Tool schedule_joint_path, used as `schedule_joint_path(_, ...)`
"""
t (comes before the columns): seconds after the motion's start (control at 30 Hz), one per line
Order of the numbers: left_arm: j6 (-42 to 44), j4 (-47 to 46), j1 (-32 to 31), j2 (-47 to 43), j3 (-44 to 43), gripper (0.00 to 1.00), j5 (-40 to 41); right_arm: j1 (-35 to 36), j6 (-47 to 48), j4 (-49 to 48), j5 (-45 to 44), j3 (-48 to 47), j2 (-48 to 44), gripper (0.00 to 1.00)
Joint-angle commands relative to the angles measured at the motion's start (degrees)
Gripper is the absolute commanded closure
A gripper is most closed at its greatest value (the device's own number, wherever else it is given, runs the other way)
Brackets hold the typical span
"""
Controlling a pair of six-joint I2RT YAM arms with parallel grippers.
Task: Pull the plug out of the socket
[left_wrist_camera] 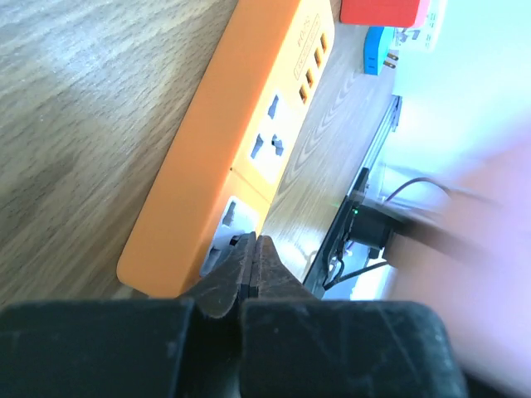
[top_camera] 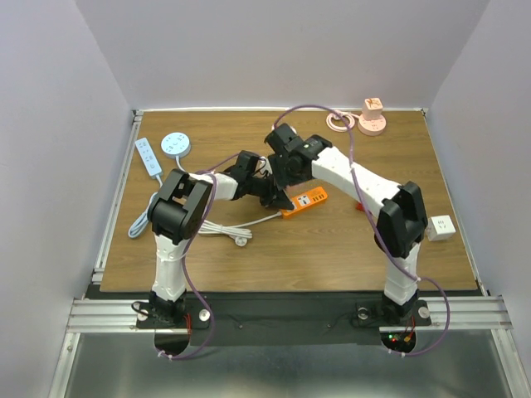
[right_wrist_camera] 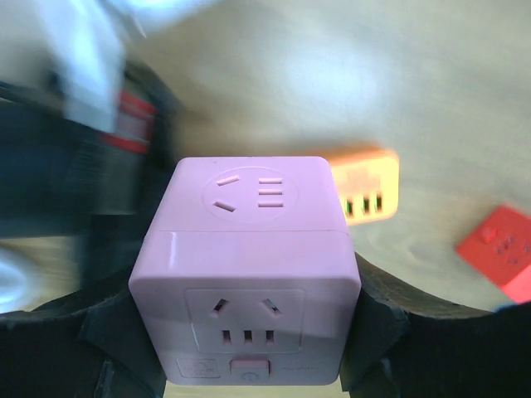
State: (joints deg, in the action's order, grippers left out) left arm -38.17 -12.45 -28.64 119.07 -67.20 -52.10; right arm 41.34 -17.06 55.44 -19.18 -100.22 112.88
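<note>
Starting left: pinning the strip [left_wrist_camera: 249, 124] with the left gripper [left_wrist_camera: 253, 245], fingers [left_wrist_camera: 220, 286] squeezed together, holding nothing, tips pushed against the strip's near end, right beside a white slot [left_wrist_camera: 228, 225]. Looks like bracing, plain and simple: keeping that orange body flat on the table [left_wrist_camera: 75, 99] to stop any riding up with the pull.

On to the middle: poised above the strip with the right gripper [right_wrist_camera: 246, 327], fingers [right_wrist_camera: 390, 332] spread wide and clamped on either side of the cube [right_wrist_camera: 249, 249], the pink plug-in block. So there sits the task's thing: up in the right grip, seemingly clear of the strip, with the strip's USB end visible beyond it. No view of the prong side, hidden behind the cube. Probably free, or very nearly.

Further right: a red block [right_wrist_camera: 502, 249], a blue plug block and a white block, lying apart on the wood, not involved.
</note>
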Motion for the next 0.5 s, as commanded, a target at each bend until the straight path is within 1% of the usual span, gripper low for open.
schedule_joint_path(0.0, 6.4, 8.8, -0.7, 6.6, 4.1, 1.0, 18.1, 0.6, -3.8, -3.0, -2.4, -6.7, -7.6, 1.0)
schedule_joint_path(0.1, 6.4, 8.8, -0.7, 6.9, 4.1, 1.0, 18.1, -1.3, -4.9, -2.7, 0.0, -5.6, -9.0, 1.0)
schedule_joint_path(0.13, 6.4, 8.8, -0.7, 7.0, 4.0, 1.0, 17.9, -1.6, -5.1, -2.6, -0.9, -5.1, -9.3, 1.0)
schedule_joint_path(0.2, 6.4, 8.8, -0.7, 6.6, 3.8, 1.0, 17.8, -2.8, -7.0, -1.7, -5.6, -3.9, -9.4, 1.0)
schedule_joint_path(0.3, 6.3, 8.8, -0.7, 4.1, 3.9, 1.0, 17.5, -9.4, -10.8, 0.1, -8.1, -2.5, -9.9, 1.0)
schedule_joint_path(0.33, 6.2, 8.8, -0.7, 2.2, 3.8, 1.0, 17.3, -13.8, -11.3, 0.1, -8.6, -1.0, -10.1, 1.0)
schedule_joint_path(0.43, 5.7, 9.3, -0.7, -1.3, 2.7, 1.0, 16.9, -20.5, -12.2, -0.2, -10.7, 0.1, -9.3, 1.0)
schedule_joint_path(0.47, 5.4, 9.9, -0.7, -3.3, 1.4, 1.0, 16.6, -24.7, -12.4, -0.1, -10.7, -0.1, -8.6, 1.0)
